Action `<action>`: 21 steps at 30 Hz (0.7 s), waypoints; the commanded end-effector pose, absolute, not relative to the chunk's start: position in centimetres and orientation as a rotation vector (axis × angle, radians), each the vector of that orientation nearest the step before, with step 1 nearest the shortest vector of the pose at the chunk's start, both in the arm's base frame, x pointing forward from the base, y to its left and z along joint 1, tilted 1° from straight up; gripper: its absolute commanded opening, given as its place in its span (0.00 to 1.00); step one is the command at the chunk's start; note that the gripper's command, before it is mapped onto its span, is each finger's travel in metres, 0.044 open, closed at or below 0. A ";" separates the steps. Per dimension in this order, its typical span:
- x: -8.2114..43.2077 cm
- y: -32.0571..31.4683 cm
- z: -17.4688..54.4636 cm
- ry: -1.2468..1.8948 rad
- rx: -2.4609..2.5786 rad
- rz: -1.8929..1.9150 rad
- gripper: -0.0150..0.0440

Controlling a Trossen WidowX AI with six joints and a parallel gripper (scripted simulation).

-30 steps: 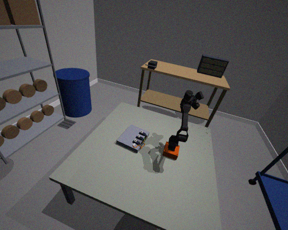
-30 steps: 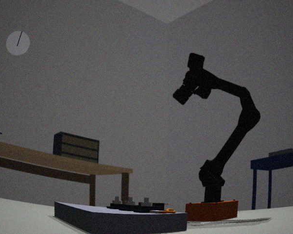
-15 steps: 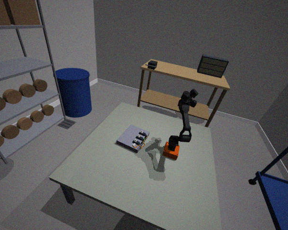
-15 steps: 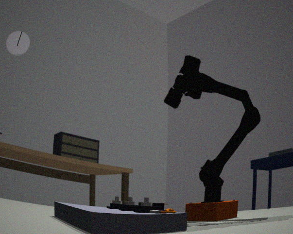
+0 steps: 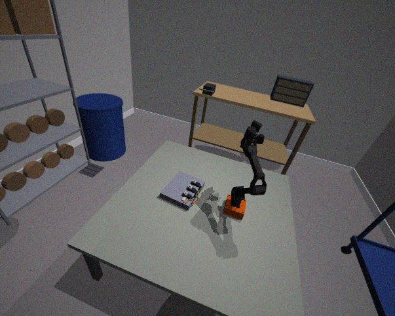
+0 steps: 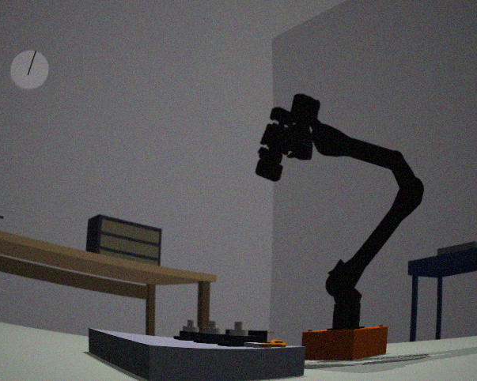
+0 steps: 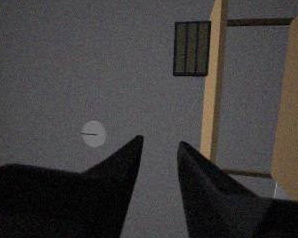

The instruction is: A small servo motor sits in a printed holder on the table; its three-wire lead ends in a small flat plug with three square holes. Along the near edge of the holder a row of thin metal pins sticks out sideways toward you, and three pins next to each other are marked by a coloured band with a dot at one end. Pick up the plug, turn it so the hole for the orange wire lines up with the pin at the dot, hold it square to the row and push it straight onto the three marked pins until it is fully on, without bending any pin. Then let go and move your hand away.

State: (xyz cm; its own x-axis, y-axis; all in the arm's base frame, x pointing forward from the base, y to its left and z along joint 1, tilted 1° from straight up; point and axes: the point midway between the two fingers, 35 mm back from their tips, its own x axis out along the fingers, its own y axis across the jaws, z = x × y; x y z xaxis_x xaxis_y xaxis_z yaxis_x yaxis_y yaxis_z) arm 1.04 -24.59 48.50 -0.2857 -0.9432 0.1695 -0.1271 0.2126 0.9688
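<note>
The holder, a flat lavender-grey block [image 5: 177,186] [image 6: 225,363], lies on the table [image 5: 149,244]. Three dark servos [image 5: 192,187] [image 6: 217,337] sit along one side of it. An orange lead [image 5: 190,202] [image 6: 278,343] loops at the holder's near right corner. The plug, the single pins and the coloured band with its dot are too small to tell. My gripper [image 7: 160,144] is partly open, with an empty gap between the fingertips in the wrist view. It hangs high above the table, away from the holder, and points toward the back wall.
The orange arm base [image 5: 234,208] [image 6: 341,343] stands right of the holder. A wooden bench [image 5: 251,98] [image 6: 107,262] with a drawer unit [image 5: 291,90] [image 6: 127,239] [image 7: 191,48] stands behind the table. A shelf rack and a blue barrel [image 5: 102,129] are at the left.
</note>
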 end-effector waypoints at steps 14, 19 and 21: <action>8.7 -25.0 46.3 -1.174 1.008 -1.118 0.45; 10.8 -24.7 45.6 -1.059 0.982 -1.088 0.45; 11.6 -24.5 45.3 -1.013 0.971 -1.073 0.45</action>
